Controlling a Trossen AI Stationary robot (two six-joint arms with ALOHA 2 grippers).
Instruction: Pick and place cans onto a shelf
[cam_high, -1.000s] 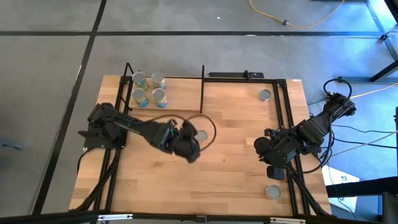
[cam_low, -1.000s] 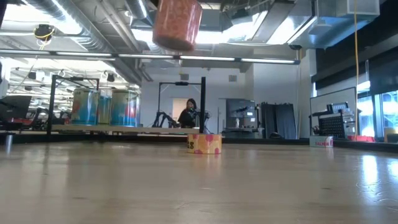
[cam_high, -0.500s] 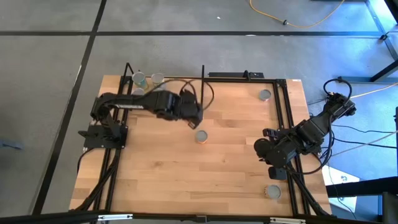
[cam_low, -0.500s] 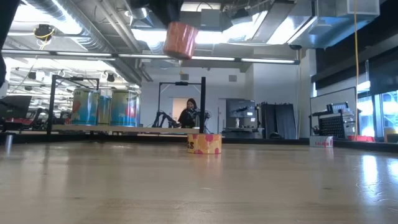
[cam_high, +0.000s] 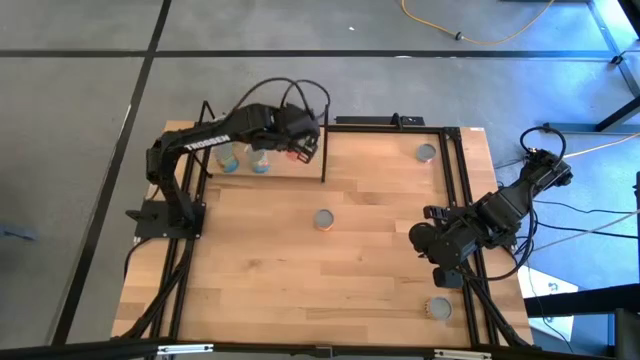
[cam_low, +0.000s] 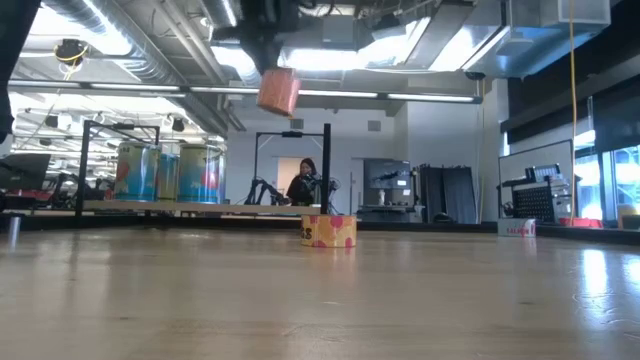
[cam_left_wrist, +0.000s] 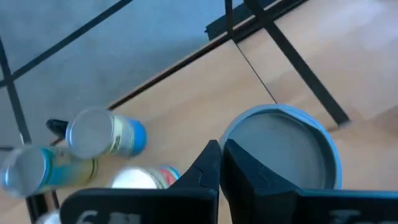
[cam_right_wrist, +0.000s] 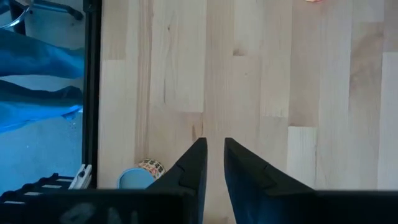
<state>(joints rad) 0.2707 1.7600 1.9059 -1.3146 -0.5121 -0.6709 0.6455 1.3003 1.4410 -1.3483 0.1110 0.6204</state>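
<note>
My left gripper (cam_high: 300, 148) is high over the right end of the shelf (cam_high: 290, 172), a light wooden board framed by black rods at the table's far left. It is shut on an orange-red can (cam_low: 278, 92) with a silver top (cam_left_wrist: 283, 146). Blue-labelled cans (cam_high: 228, 160) (cam_high: 260, 160) stand on the shelf beside it; they also show in the left wrist view (cam_left_wrist: 106, 134). Others are hidden by the arm. My right gripper (cam_right_wrist: 214, 165) waits, slightly open and empty, at the table's right edge (cam_high: 445, 250). My left gripper holds the can by its top rim (cam_left_wrist: 229, 140), at the side nearest the wrist. One finger (cam_left_wrist: 261, 177) lies over the lid and the other (cam_left_wrist: 205, 165) outside the wall. The fingers point down from above. The can hangs tilted below them, clear of the shelf.
One can (cam_high: 323, 219) stands on the table's middle and shows in the low view (cam_low: 328, 230). Another (cam_high: 427, 153) stands at the far right, and one (cam_high: 438, 308) near the front right corner. Black upright rods (cam_high: 324, 140) border the shelf. A person stands in the room behind.
My left gripper has gone from the table's middle toward the far left, to above the shelf's right end. It has carried the orange-red can with it, lifted clear the whole way. The can on the table's middle has stayed put.
</note>
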